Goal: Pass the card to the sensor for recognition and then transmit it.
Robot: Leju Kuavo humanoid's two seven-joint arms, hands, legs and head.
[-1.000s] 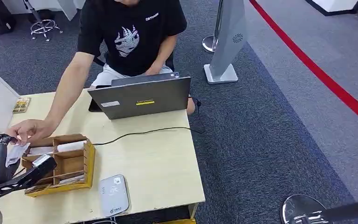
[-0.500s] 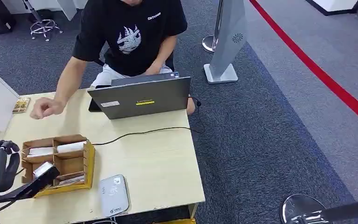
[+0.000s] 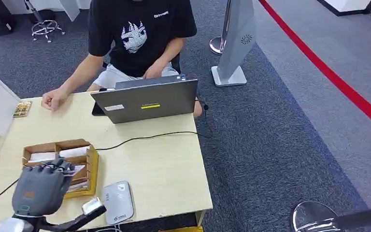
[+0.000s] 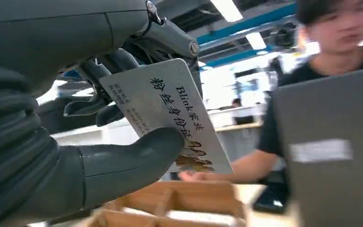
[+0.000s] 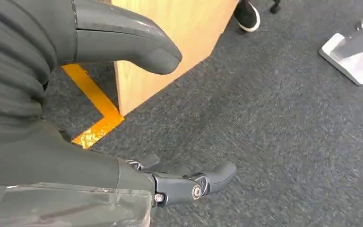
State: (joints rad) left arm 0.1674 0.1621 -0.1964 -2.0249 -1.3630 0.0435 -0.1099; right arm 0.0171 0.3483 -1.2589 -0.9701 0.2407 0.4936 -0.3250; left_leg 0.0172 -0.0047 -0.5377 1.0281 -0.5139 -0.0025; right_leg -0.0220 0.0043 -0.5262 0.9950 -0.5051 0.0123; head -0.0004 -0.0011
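My left hand [image 3: 41, 187] hovers over the wooden organiser box [image 3: 92, 166] at the table's front left. In the left wrist view this hand [image 4: 75, 151] pinches a white card [image 4: 170, 111] with black printed text between thumb and fingers. The grey card sensor [image 3: 118, 201] lies flat on the table just right of the hand, near the front edge. My right hand [image 5: 75, 156] hangs beside the table's wooden side over the carpet, fingers apart and holding nothing.
A person [image 3: 135, 38] sits behind a grey laptop [image 3: 147, 100], one fist [image 3: 53, 100] resting on the table's far left. A black cable [image 3: 145, 137] crosses the light wood table [image 3: 164, 169]. A white stand [image 3: 234, 43] and a red barrier belt lie to the right.
The person's hand left the card with my left hand and drew back to the far table edge. My left hand carried the card rightwards, over the organiser box towards the sensor.
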